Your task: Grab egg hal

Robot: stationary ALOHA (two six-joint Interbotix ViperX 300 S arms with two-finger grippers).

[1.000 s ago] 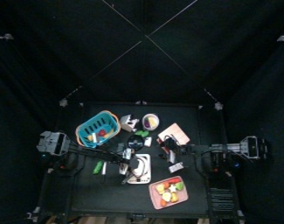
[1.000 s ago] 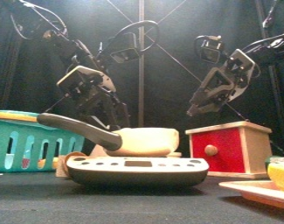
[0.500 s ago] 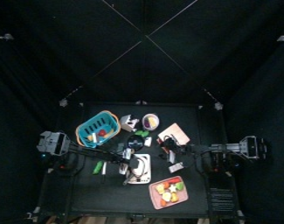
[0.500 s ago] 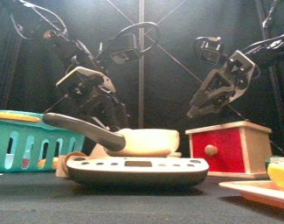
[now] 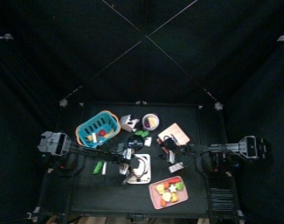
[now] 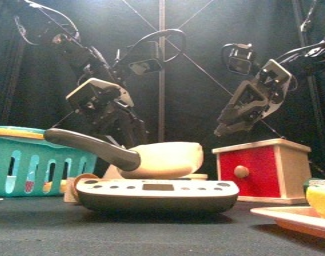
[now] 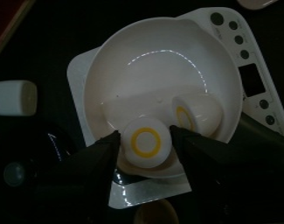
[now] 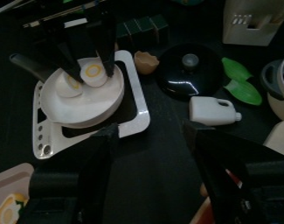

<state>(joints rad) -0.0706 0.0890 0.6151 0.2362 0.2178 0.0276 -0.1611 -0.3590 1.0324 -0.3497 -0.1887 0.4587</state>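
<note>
Two egg halves lie in a white pan that sits on a white kitchen scale. The nearer egg hal, a whitish disc with a yellow ring, sits between the two jaws of my left gripper, which stands open with one jaw on each side of it. A second half rests just beyond. My right gripper hangs open and empty above the table, apart from the pan. In the front view the pan hides the eggs.
A teal basket stands at the back left and a pink tray of fruit at the front right. A red box sits right of the scale. A black lid, green leaves and a white bottle lie beside the pan.
My left gripper has sunk a little toward the pan, and the pan's rim looks slightly tipped. The right arm has stayed still.
</note>
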